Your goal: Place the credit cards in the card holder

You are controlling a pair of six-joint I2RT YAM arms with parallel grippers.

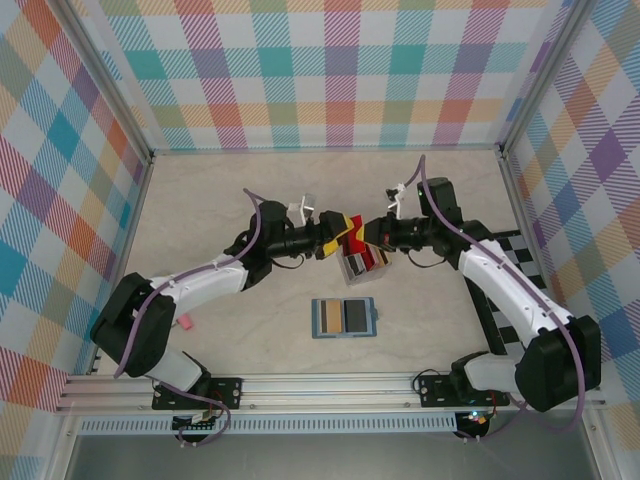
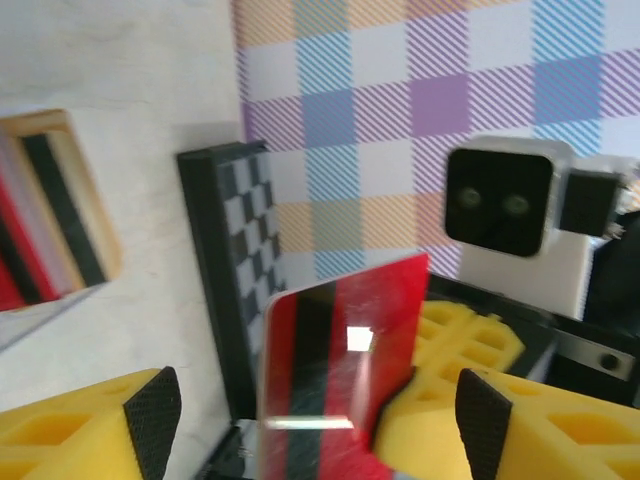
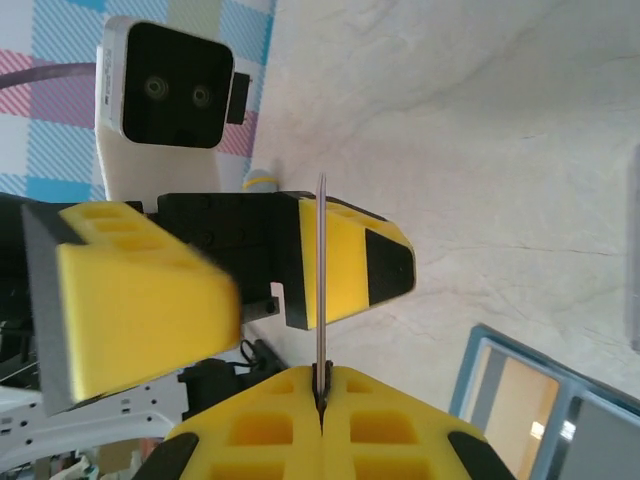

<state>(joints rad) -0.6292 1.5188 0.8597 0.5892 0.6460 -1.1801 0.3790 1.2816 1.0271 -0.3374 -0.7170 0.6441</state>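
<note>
Two claws meet over mid-desk [image 1: 220, 190]. Right claw [image 3: 322, 388] is clamped tight on the red card [image 2: 340, 370], pinching one edge. The card has a black stripe across its face and is seen edge-on in the right wrist view.

Left claw [image 1: 327, 241] is wide open with a finger on either side of the card. One pad is just beside it and the other well apart, so there is no grip.

The card is held off the desk between both claws, close to the far side of the rack [image 2: 92, 210]. Racked cards [image 2: 30, 235] stand on edge in it: red, black, pale.

Holder [image 1: 343, 318] lies open flat on the desk, on the near side of the rack and apart from it. A gold card [image 1: 327, 317] and a grey card [image 1: 357, 317] sit side by side on it; cannot tell if they are in slots.

Board [image 1: 515, 245], chequered, is at the right edge by the right arm. Pink thing [image 1: 185, 323] lies by the left arm's lower link, well apart from the rest.
</note>
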